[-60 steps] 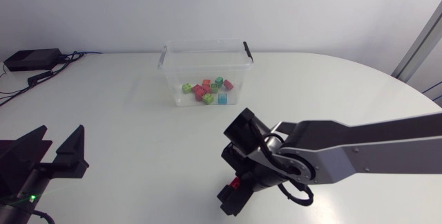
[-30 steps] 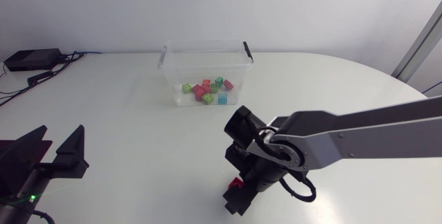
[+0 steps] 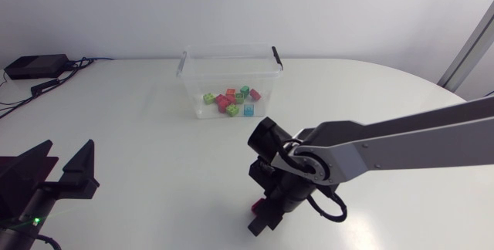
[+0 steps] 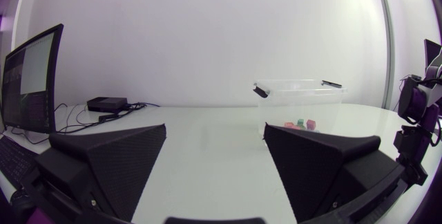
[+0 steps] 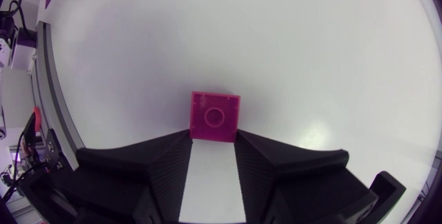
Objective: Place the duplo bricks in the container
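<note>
Right gripper (image 5: 214, 140) pinches the pink duplo brick (image 5: 215, 115) between its fingertips, on flat sides; light, rigid, slick plastic, I'd say. Container (image 3: 229, 69) well away.

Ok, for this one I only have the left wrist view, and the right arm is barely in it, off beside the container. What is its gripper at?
Observer: The right gripper is low over the open table at a single pink brick, apart from the container.
Operator: Does it have hold of it?
Observer: The right wrist view shows the brick hollow side up on the table, its near corners between the fingertips, which appear to touch both sides.
Operator: What is in the container?
Observer: The head view shows several bricks on its floor: green, red and a blue one.
</note>
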`<state>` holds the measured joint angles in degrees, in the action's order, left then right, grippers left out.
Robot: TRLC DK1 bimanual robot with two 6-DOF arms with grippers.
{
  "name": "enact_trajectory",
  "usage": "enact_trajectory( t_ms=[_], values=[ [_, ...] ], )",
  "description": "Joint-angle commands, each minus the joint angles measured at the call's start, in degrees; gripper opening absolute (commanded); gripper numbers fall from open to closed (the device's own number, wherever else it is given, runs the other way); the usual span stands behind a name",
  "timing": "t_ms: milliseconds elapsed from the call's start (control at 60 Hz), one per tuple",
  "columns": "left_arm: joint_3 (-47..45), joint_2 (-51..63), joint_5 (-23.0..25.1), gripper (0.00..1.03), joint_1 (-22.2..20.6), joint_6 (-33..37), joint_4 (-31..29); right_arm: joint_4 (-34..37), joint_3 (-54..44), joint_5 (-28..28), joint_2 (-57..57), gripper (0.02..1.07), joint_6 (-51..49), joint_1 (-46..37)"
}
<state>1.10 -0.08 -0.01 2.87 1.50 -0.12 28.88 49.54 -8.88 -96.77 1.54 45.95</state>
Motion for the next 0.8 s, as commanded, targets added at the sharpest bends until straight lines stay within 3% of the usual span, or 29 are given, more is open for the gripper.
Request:
enact_trajectory(
  t_ms=[0, 417, 633, 783],
  values=[
    [-1.02, -0.63, 0.27, 0.99, -0.33, 0.44, -0.14, -0.58, -1.29, -0.43, -1.75, 0.18, 1.71, -0.95],
    [-1.02, -0.63, 0.27, 0.99, -0.33, 0.44, -0.14, 0.56, -1.02, 0.54, 6.42, 0.15, 1.01, -4.56],
    [-1.02, -0.63, 0.27, 0.99, -0.33, 0.44, -0.14, 3.28, 8.21, 1.77, 14.95, 0.15, -1.19, -14.23],
    [-1.02, -0.63, 0.27, 0.99, -0.33, 0.44, -0.14, 0.21, 17.08, 4.23, 13.19, 0.16, -1.63, -17.48]
  ],
)
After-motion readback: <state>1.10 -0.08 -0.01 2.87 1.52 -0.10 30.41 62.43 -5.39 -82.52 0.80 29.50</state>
